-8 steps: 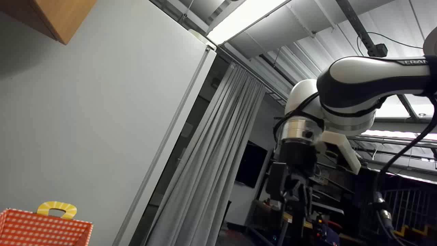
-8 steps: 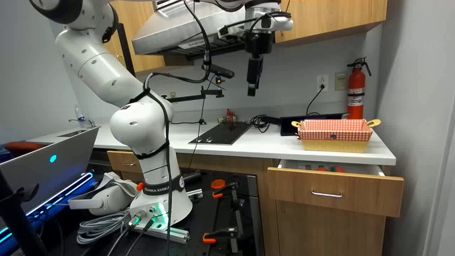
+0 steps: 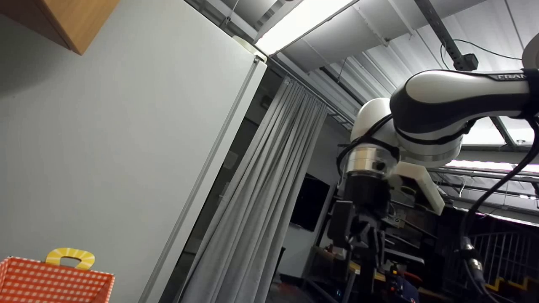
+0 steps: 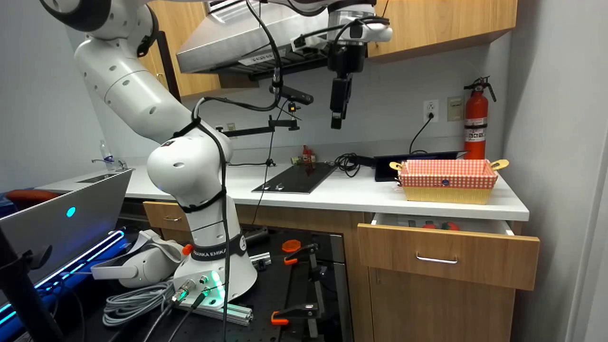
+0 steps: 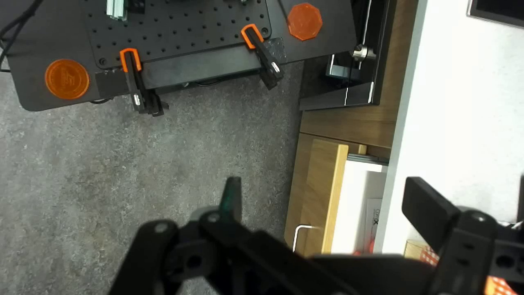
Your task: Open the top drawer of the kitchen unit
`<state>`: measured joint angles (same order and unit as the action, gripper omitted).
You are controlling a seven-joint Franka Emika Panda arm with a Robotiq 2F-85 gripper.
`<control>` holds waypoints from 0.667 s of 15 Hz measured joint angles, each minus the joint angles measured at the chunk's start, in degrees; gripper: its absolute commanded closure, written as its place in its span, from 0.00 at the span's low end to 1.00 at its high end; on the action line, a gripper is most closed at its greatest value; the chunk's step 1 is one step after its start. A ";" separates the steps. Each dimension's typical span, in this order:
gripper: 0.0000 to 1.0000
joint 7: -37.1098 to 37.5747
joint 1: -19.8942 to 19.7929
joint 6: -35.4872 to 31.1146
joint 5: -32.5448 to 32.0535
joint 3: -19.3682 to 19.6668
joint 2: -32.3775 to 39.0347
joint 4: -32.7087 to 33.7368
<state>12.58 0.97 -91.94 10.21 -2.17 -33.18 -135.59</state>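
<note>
The wooden top drawer (image 4: pixel 449 251) at the right of the kitchen unit stands partly open in an exterior view, with red items inside. Its metal handle (image 4: pixel 436 260) is on the front panel. In the wrist view the open drawer (image 5: pixel 317 196) shows from above, with a white interior and its handle (image 5: pixel 301 231) partly hidden by the gripper. My gripper (image 5: pixel 322 186) is open and empty, its fingers wide apart. In an exterior view the gripper (image 4: pixel 337 116) points down, high above the counter and apart from the drawer. It also hangs in an exterior view (image 3: pixel 361 261), dark and blurred.
A red-checked basket (image 4: pixel 446 183) sits on the white counter (image 4: pixel 361 199) above the drawer. A fire extinguisher (image 4: pixel 476 126) stands behind it. A black cooktop (image 4: pixel 299 178) and range hood (image 4: pixel 256 42) are nearby. Orange clamps (image 5: pixel 131 59) grip the robot's table edge.
</note>
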 measured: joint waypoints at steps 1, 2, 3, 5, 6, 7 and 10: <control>0.00 0.00 0.00 0.00 0.00 0.00 0.00 0.00; 0.00 0.00 0.00 0.00 0.00 0.00 0.00 0.00; 0.00 0.00 0.00 0.00 0.00 0.00 0.00 0.00; 0.00 0.00 0.00 0.00 0.00 0.00 0.00 0.00; 0.00 0.00 -0.02 0.00 0.00 -0.01 0.03 0.00; 0.00 0.00 -0.09 0.00 0.00 -0.01 0.13 0.00; 0.00 -0.01 -0.67 -0.61 -0.05 0.07 1.07 0.00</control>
<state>12.58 0.30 -92.55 10.16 -2.09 -32.11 -135.59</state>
